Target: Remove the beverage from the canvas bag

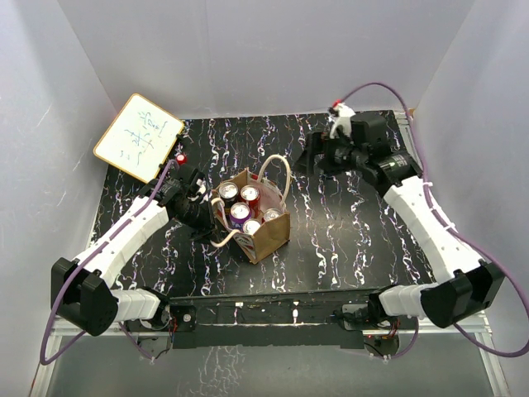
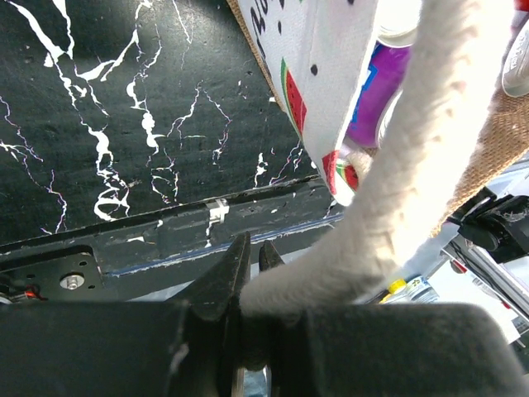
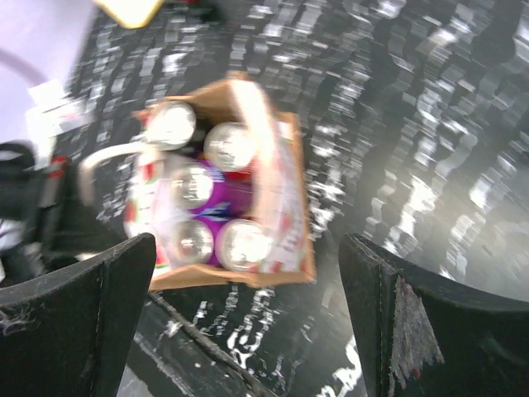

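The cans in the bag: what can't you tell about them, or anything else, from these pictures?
Cans: top view shows lids and parts of some sides, too small to read; the rest hidden by the bag.
Right wrist view: cans blurred, labels unreadable.
Left wrist view: the handle covers much of the bag; edges cut off the rest.
Whiteboard: writing too small in the top view.

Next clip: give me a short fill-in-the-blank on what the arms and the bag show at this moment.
1. The left gripper is shut on the canvas bag's off-white ____.
2. The right gripper's jaws stand ____, holding nothing.
3. The tops of ____ cans show inside the bag.
4. The whiteboard sits by the table's back ____ corner.
Missing words: handle; open; five; left.
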`<state>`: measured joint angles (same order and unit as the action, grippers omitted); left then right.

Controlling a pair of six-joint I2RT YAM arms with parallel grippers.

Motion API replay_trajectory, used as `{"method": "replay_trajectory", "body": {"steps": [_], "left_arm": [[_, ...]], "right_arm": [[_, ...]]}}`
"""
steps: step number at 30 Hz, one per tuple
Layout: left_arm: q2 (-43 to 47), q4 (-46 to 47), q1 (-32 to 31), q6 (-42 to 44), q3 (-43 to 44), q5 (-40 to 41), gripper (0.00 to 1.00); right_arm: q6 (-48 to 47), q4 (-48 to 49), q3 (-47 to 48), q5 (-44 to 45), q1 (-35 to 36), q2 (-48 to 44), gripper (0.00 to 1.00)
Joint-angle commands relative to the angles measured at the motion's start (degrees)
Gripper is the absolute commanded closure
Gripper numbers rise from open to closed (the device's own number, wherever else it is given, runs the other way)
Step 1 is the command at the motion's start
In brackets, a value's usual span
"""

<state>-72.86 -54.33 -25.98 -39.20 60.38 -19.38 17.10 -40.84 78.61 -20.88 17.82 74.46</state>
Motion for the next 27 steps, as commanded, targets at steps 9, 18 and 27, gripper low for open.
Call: {"method": "replay_trajectory", "body": {"steps": [9,18,27], "left_arm": [[3.2,-2.8,0.3,1.4,1.9,0.3,1.00],[5.0,-3.2,0.3,0.7,0.8,0.7,1.00],[4.3,-4.4,0.3,1.1,1.4,1.9,1.00]], "right_arm": [[-4.0,9.7,9.5,5.9,29.5,10.1,0.09],[-8.5,6.5,11.8,16.1,31.6,19.3,0.10],[-14.0,13.1,12.8,16.0,31.7,27.1,0.11]]}}
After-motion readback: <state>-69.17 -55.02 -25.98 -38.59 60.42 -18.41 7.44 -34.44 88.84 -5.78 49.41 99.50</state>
